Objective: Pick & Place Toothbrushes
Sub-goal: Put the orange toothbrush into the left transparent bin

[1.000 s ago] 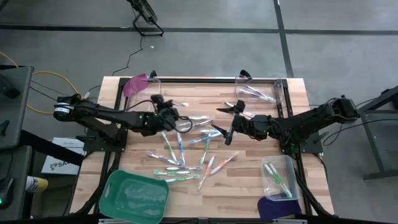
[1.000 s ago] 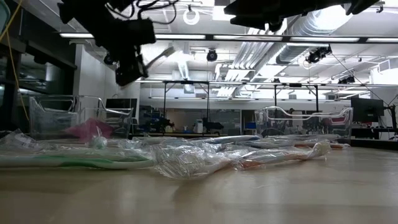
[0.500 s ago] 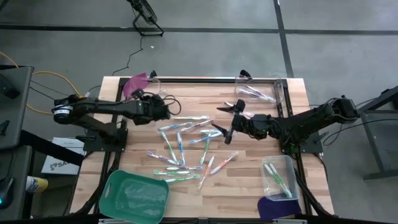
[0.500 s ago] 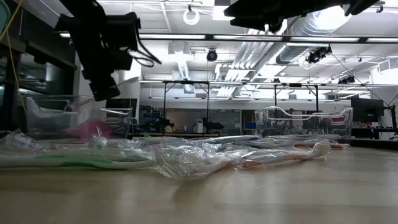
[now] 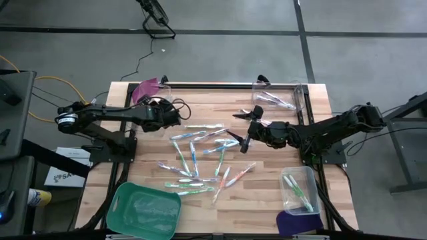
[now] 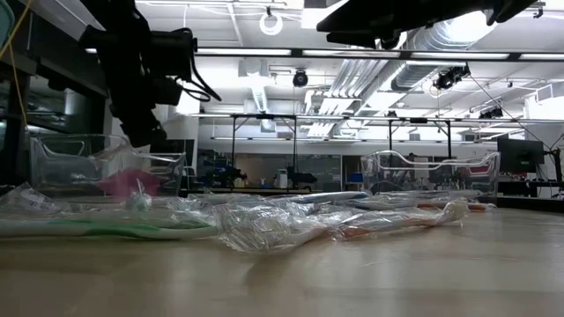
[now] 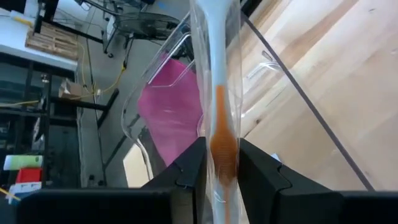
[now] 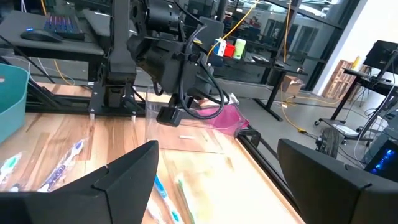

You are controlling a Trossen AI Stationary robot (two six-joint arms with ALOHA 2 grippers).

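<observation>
My left gripper [image 5: 171, 111] hangs by the clear bin [image 5: 152, 93] with the pink lid [image 7: 173, 118] at the table's far left. It is shut on a white and orange toothbrush [image 7: 219, 74] in a clear wrapper. In the low view the left gripper [image 6: 145, 130] stands just above that bin [image 6: 88, 163]. Several wrapped toothbrushes [image 5: 199, 157] lie flat on the wood in the table's middle. My right gripper [image 5: 243, 131] hovers open over the pile's far right, holding nothing. My left gripper pinches the orange part of the toothbrush's handle [image 7: 222, 144] between its two fingers [image 7: 189, 169], wrapper and all. The fingers slant downward toward the far-left bin. The brush juts out ahead past the fingertips, clear of the table, over the bin's rim.
A clear bin [image 5: 277, 100] with toothbrushes stands at the far right. Another clear bin [image 5: 299, 190] with green brushes stands near right, a purple lid [image 5: 293, 223] beside it. A green tray [image 5: 143, 210] sits at the near left. Black frame rails [image 5: 220, 85] run along the table's far edge.
My left gripper has carried the toothbrush from above the pile toward the table's left and far edge, to the pink-lidded bin. It has sunk a little, rolled and tipped downward.
</observation>
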